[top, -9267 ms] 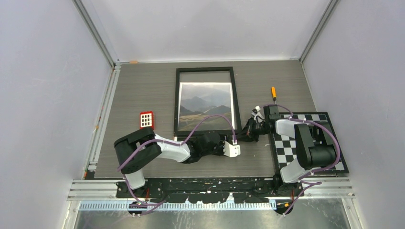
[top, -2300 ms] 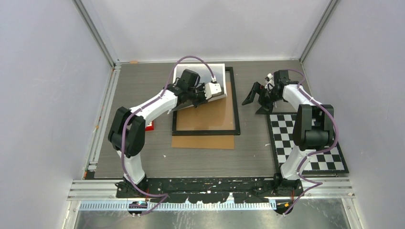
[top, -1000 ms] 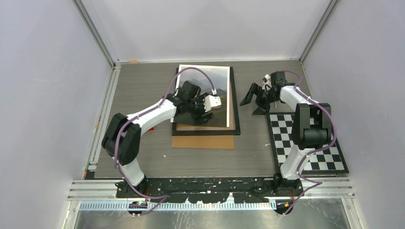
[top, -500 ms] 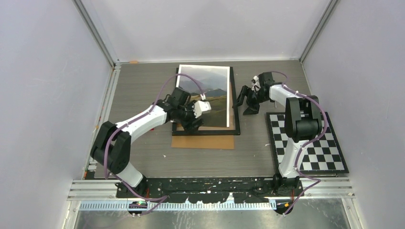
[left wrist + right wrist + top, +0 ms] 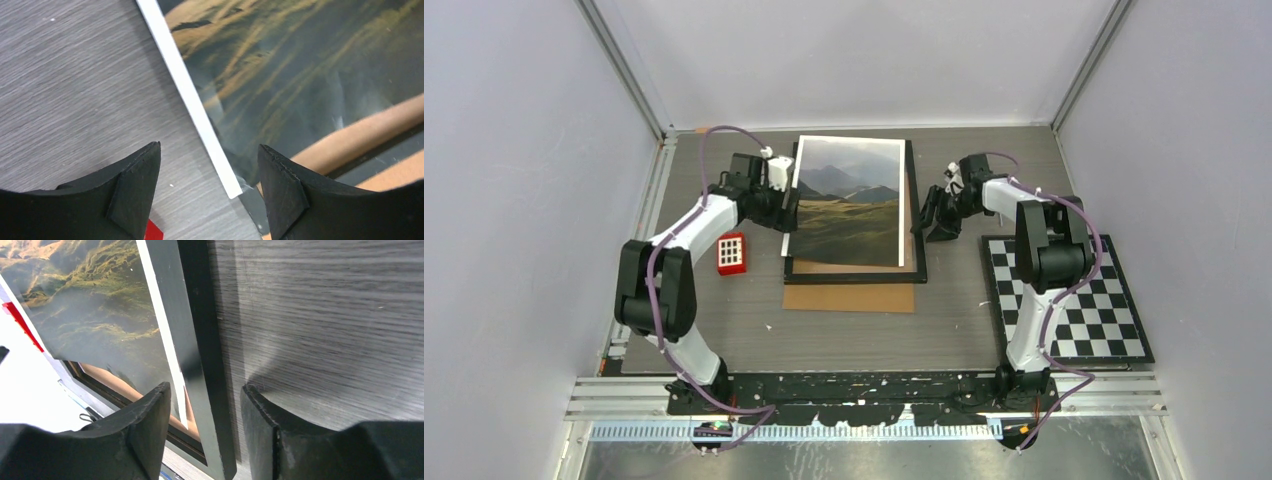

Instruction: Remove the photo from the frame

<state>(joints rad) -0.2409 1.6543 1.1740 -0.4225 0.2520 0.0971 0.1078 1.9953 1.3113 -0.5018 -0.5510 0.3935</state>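
Note:
The photo [image 5: 849, 203], a mountain landscape with a white border, lies picture-up on top of the frame [image 5: 915, 232], slightly askew. My left gripper [image 5: 784, 210] sits at the photo's left edge. In the left wrist view it [image 5: 209, 165] is open, and the lower left corner of the photo [image 5: 300, 60] lies between its fingers, held by neither. My right gripper [image 5: 934, 215] is at the frame's right side. In the right wrist view it [image 5: 206, 405] straddles the frame's black rim [image 5: 210, 340] with a small gap on each side, and the photo [image 5: 100, 305] lies to its left.
The brown backing board [image 5: 849, 297] sticks out from under the frame's near edge. A red keypad-like block [image 5: 731, 252] lies left of the frame. A black-and-white checkerboard [image 5: 1074, 300] lies on the right of the table, beside the right arm.
My left gripper left the middle of the photo and moved up and left to its left edge. My right gripper slid left onto the frame's right rim and its jaws narrowed.

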